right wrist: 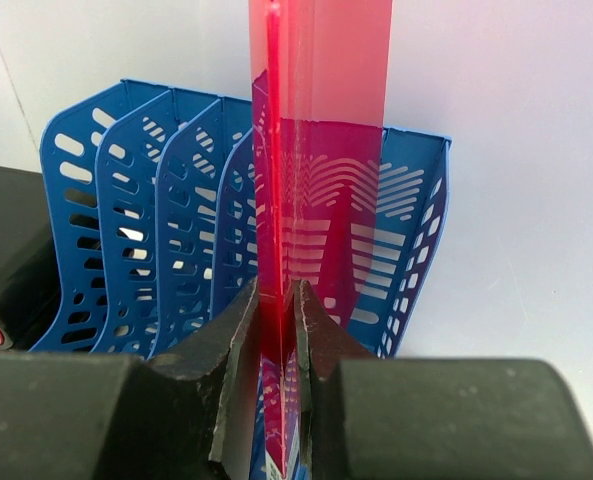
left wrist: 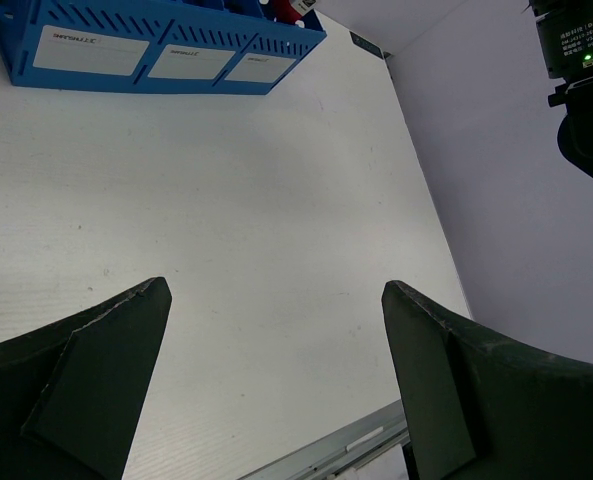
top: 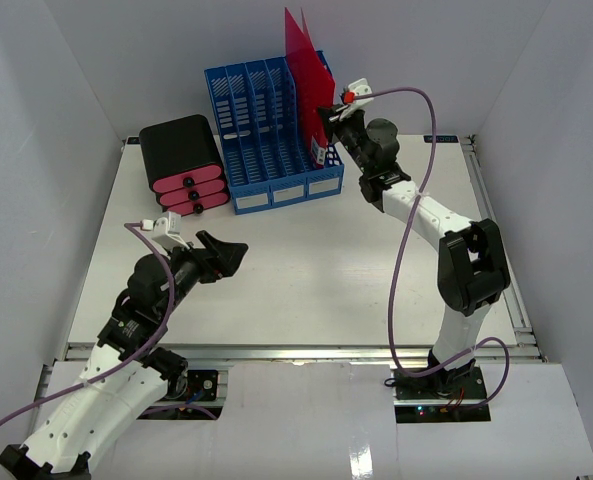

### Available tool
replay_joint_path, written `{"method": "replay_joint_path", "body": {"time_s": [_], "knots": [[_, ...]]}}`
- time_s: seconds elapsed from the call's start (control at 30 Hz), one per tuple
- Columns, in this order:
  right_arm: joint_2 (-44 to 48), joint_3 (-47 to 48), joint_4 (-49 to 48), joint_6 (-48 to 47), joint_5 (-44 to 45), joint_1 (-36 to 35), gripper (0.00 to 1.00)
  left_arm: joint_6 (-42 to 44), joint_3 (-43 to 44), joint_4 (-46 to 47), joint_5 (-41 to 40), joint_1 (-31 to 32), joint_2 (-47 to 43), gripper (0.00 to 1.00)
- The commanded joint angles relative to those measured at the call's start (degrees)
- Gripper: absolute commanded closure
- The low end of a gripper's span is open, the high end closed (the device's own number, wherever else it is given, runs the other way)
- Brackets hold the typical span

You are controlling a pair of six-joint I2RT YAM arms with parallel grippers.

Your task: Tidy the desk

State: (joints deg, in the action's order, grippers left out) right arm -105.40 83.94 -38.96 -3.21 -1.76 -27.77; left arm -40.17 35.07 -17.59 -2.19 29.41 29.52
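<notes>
The desk (top: pixel 306 270) is a wide white top with a silver rail (top: pixel 296 350) along its front. A blue file rack (top: pixel 266 130) stands at the back. A translucent red folder (top: pixel 304 60) stands upright in its rightmost slot. My right gripper (top: pixel 328 125) is shut on the folder's near edge; in the right wrist view the fingertips (right wrist: pixel 274 290) pinch the thin red sheet (right wrist: pixel 321 100) in front of the rack (right wrist: pixel 156 200). My left gripper (top: pixel 231 255) hangs open over the bare desk (left wrist: pixel 256 200) at left centre, fingers (left wrist: pixel 276 288) wide apart, nothing between them.
A black case with pink-fronted drawers (top: pixel 183 160) sits left of the rack, touching it; it also shows in the right wrist view (right wrist: pixel 6 250). White walls close in the desk at the back and both sides. The rack's labelled front (left wrist: pixel 156 45) lies far ahead of the left gripper.
</notes>
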Motion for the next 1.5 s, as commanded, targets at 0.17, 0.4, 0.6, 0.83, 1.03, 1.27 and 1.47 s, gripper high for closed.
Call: {"method": "replay_joint_path", "body": {"time_s": [0.17, 0.4, 0.6, 0.83, 1.03, 1.27, 1.47], "knots": [[-2.5, 0.5, -1.6, -0.7, -0.8, -0.2, 0.92, 1.1, 0.3, -0.3, -0.6, -0.2, 0.7, 0.02], [-0.9, -1.8, -1.9, 0.1, -1.0, 0.0, 0.92, 1.4, 0.5, -0.3, -0.7, -0.1, 0.9, 0.02], [0.8, -1.7, -2.0, -0.2, -0.7, 0.2, 0.92, 1.6, 0.8, 0.0, -0.4, -0.2, 1.8, 0.02], [0.8, -0.3, -1.8, -0.1, -0.8, 0.3, 0.85, 1.4, 0.5, 0.2, -0.1, -0.2, 1.6, 0.02], [-1.2, 2.0, -1.7, 0.0, -0.9, 0.3, 0.67, 1.3, 0.6, 0.2, -0.2, -0.2, 1.2, 0.02], [-2.9, 3.8, -1.7, -0.4, -1.8, 0.3, 0.62, 1.4, 0.6, 0.0, -0.4, -0.2, 1.3, 0.02], [-3.7, 5.2, -1.7, -0.7, -2.8, 0.5, 0.81, 1.6, 0.9, -0.2, -0.6, -0.2, 1.2, 0.02]]}}
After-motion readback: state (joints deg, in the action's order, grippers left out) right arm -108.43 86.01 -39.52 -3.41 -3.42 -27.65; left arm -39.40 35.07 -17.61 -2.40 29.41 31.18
